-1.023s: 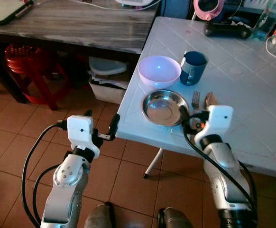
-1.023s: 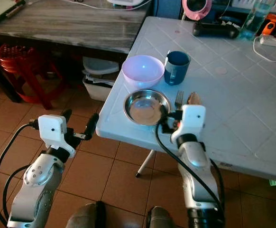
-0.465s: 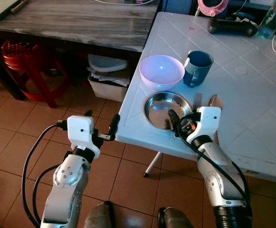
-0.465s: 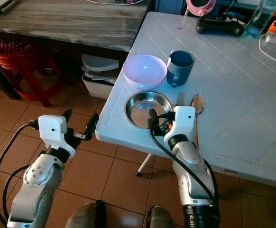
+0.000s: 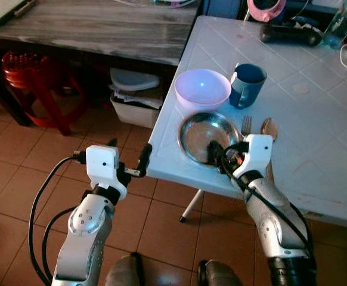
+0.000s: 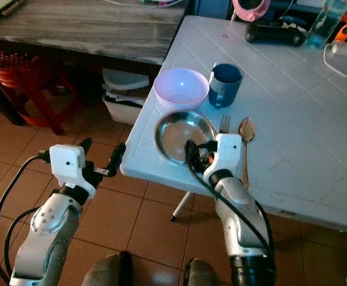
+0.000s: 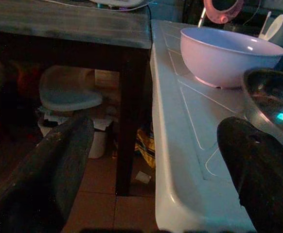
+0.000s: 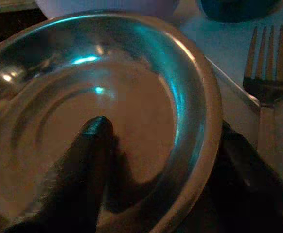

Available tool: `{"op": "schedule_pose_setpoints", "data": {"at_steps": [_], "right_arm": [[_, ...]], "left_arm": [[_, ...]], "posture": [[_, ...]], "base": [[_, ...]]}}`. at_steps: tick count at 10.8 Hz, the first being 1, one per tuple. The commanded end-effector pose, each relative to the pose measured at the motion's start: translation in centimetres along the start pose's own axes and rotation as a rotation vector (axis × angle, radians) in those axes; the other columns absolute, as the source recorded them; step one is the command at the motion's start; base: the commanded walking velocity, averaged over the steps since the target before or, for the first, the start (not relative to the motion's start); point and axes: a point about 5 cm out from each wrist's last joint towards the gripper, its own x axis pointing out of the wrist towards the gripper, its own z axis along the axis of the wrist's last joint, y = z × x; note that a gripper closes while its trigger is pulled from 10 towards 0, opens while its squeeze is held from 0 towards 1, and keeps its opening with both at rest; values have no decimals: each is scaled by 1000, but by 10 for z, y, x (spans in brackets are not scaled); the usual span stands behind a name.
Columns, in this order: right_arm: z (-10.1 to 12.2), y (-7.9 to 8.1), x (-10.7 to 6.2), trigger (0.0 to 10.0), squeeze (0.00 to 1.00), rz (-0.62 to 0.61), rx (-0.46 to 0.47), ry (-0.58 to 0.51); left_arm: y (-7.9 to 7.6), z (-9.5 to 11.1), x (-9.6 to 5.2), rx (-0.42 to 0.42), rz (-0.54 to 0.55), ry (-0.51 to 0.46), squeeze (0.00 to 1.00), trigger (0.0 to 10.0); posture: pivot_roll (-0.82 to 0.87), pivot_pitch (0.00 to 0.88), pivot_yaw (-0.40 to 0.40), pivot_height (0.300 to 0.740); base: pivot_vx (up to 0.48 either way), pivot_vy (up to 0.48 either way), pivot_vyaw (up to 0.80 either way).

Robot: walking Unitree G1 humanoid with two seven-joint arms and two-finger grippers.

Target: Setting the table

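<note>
A: Left eye view first, going left to right. Our left gripper [image 5: 127, 162] hangs over the tiled floor [image 5: 18, 179], just off the near corner of the white table [image 5: 316, 137]. Its two black fingers are spread wide and hold nothing; through the left wrist view we look between them at the table's edge.

B: And on the table?

A: A pale purple bowl [image 5: 202, 89] sits near the left edge, with a blue mug [image 5: 246, 83] just beside it on the right. In front of the bowl lies the steel plate [image 5: 206, 134]. Just right of the plate, a fork [image 5: 245, 124] and a spoon [image 5: 266, 127] lie side by side.

B: Where is our right gripper?

A: Our right gripper [image 5: 221, 156] is at the plate's near right rim. In the right wrist view one finger [image 8: 85, 165] rests inside the dish and the other sits outside, below the rim, so the fingers straddle the plate's wall. That view is dim, but they are still open around the rim and have not closed on it.

B: What might go wrong?

A: We judge the hold would be shallow and on one side only. If we lift, smooth steel could slip or swing down from the fingers. If we drag it instead, the plate could bump the fork, or slide toward the table's edge close by.
</note>
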Motion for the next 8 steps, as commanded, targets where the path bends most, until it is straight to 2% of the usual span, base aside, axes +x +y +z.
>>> {"op": "schedule_pose_setpoints", "data": {"at_steps": [1, 3, 4, 7, 8], "right_arm": [[-10, -3, -1, 0, 0, -14, 24, 60], [-11, -7, 1, 0, 0, -35, 34, 84], [-13, -17, 2, 0, 0, -94, 60, 111], [-17, -26, 2, 0, 0, -157, 106, 157], [-20, -28, 2, 0, 0, -183, 134, 173]], "left_arm": [[-2, 1, -2, 5, -7, 1, 0, 10000], [-3, 1, -2, 6, -11, 1, 0, 10000], [-3, 1, -2, 8, -17, 1, 0, 10000], [-17, -2, -8, -11, -192, 23, 0, 10000], [-17, -2, -9, -18, -210, 28, 0, 10000]], "posture": [[5, 175, -3, 740], [6, 176, -4, 740], [7, 177, -8, 740], [7, 175, -9, 740], [7, 173, -9, 740]], "base": [[0, 0, 0], [0, 0, 0], [0, 0, 0], [0, 0, 0], [0, 0, 0]]}}
